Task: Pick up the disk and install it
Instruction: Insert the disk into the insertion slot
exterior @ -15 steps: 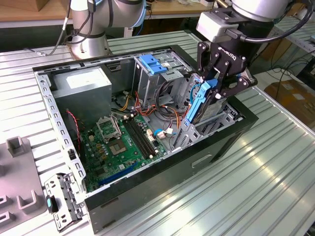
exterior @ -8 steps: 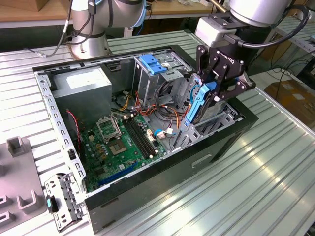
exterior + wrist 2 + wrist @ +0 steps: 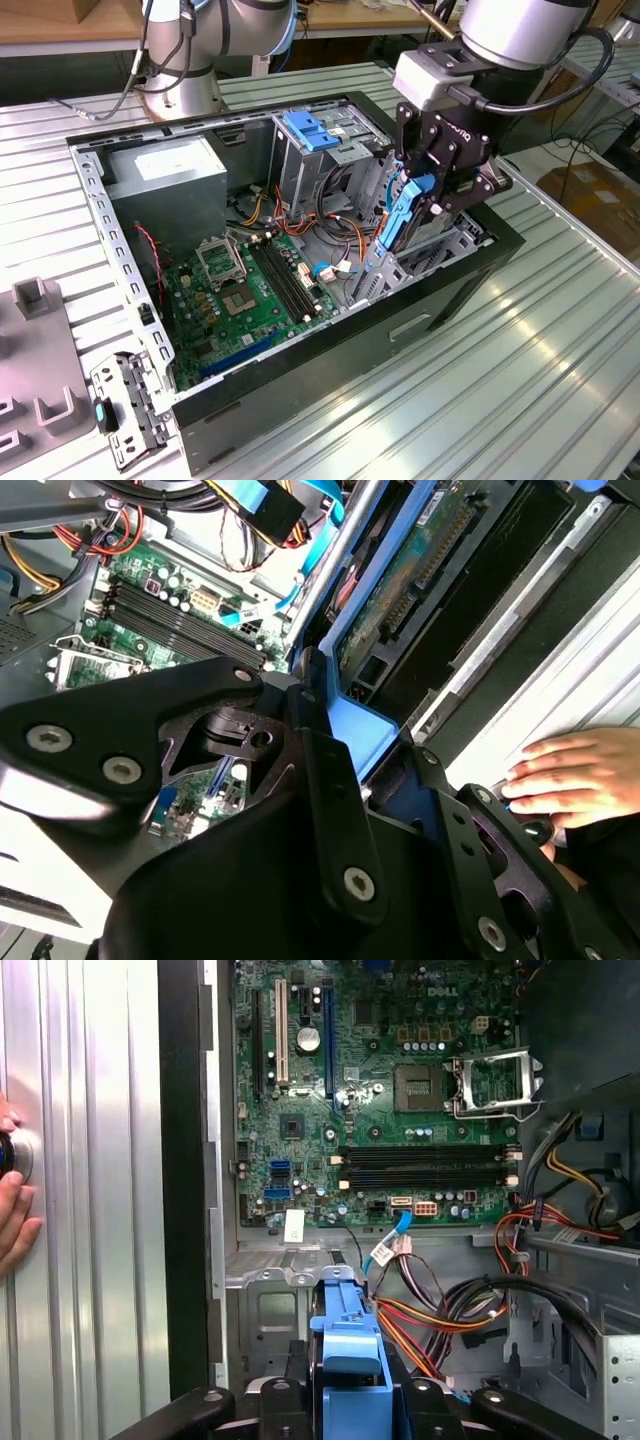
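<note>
disk (image 3: 348,1332) clamped in end effector (image 3: 348,1392) | motherboard (image 3: 380,1090) beyond | hand (image 3: 14,1222) on table (image 3: 100,1110)

A ribbed silver aluminium table (image 3: 560,330) is carrying an open black computer case (image 3: 330,400). At the exterior view's left, a grey moulded plastic fixture (image 3: 35,340) and a small perforated metal bracket (image 3: 125,405) are lying beside the case; the arm's round base (image 3: 180,95) is standing behind.

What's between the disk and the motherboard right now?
In the first wrist view, a grey metal bay wall and loose coloured wires separate the disk from the motherboard.
</note>
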`<move>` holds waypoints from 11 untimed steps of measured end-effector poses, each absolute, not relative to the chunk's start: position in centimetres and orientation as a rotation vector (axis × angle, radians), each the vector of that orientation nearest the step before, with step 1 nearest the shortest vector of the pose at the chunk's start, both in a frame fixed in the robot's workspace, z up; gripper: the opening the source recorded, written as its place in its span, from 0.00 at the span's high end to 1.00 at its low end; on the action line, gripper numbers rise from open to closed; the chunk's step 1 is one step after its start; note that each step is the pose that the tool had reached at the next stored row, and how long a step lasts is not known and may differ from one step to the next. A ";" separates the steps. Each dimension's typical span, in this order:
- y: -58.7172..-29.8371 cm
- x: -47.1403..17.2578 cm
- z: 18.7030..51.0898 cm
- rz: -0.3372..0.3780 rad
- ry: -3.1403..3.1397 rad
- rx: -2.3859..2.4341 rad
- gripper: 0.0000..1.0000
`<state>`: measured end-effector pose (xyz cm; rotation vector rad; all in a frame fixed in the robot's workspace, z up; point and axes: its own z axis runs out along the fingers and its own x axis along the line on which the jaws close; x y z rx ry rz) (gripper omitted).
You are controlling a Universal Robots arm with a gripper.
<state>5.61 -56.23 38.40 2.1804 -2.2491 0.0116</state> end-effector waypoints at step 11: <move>-56.3 5.6 37.2 0.011 -2.249 2.180 0.63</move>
